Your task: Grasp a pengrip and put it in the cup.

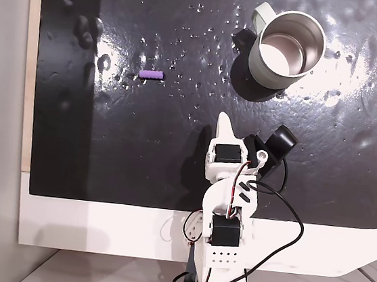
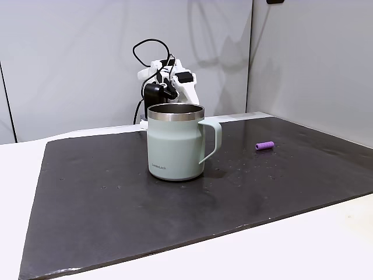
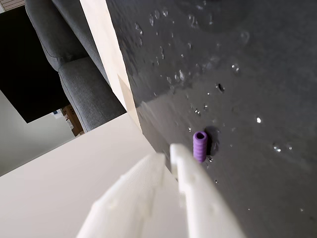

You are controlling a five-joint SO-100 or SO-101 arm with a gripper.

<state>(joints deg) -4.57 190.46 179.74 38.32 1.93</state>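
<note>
Working across a fixed view from above, left to right, you are looking at the pengrip (image 1: 150, 75) lying on its side on the dark mat (image 1: 105, 152), well apart from everything else. Further right, the gripper (image 1: 225, 123) is pointing up the mat from the near edge, and at the far right the cup (image 1: 285, 50) is standing upright with its handle turned toward the top left of that view. The pengrip is nowhere near the cup yet, so the grasp has not begun.

In the wrist view the two white fingers (image 3: 190, 171) are lying pressed together with no gap between them, holding nothing, and the pengrip (image 3: 199, 146) is sitting just past their tips, slightly to the right.

To do the reach well, you are going to need to part the jaws before descending, then swing toward the left of the view from above until the tube lies between them. Closing across its short width, rather than along its length, looks the safer choice, since a small round tube like this will probably roll or skid if one finger nudges it first.

Some things are hard to make out. In the other fixed view the cup (image 2: 175, 142) is standing in front of the arm, hiding its lower part, and the pengrip (image 2: 264, 145) is only a small purple mark to the right. The mat's bumps and glints are also making it hard to judge the fingertips' height above it.
</note>
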